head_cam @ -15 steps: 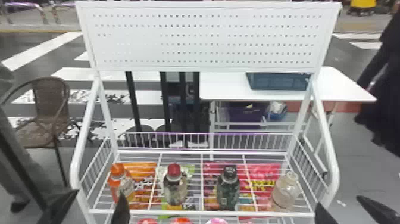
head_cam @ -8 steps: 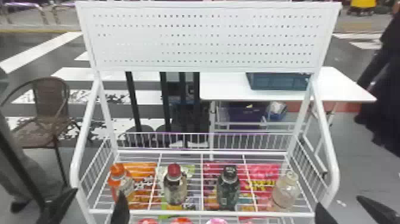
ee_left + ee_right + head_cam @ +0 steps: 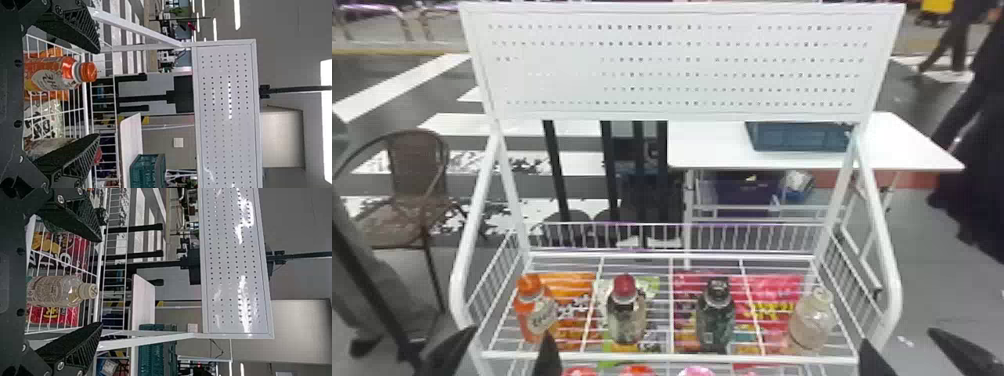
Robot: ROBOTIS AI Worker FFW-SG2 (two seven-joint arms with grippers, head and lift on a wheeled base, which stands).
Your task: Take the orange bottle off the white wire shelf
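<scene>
Orange bottle (image 3: 532, 312), upright on the white wire shelf (image 3: 677, 356), stands just ahead of your left gripper (image 3: 510, 332), at the shelf's left end. Your gripper is wide open and has hold of nothing; in the left wrist view, the orange-capped bottle lines up between the two fingers, apart from both. An orange packet (image 3: 574, 287) shows through the wires behind the bottle (a close match in colour).

To the right of the bottle, ahead and to the right of your left gripper, stands a red-capped bottle (image 3: 626, 317). Next along, in the stretch between your two grippers, is a dark-capped bottle (image 3: 716, 320). The clear bottle (image 3: 811, 322) at the right end stands ahead and a little to the left of your right gripper (image 3: 898, 336), whose fingers are also spread wide around empty air.

Farther out, beyond both grippers, a white perforated board (image 3: 672, 107) rises above the shelf. Behind the rack on the right, past your right gripper, a teal crate (image 3: 799, 137) sits on a white table (image 3: 907, 145). A brown wicker chair (image 3: 417, 170) stands beyond your left gripper, off to its left.
</scene>
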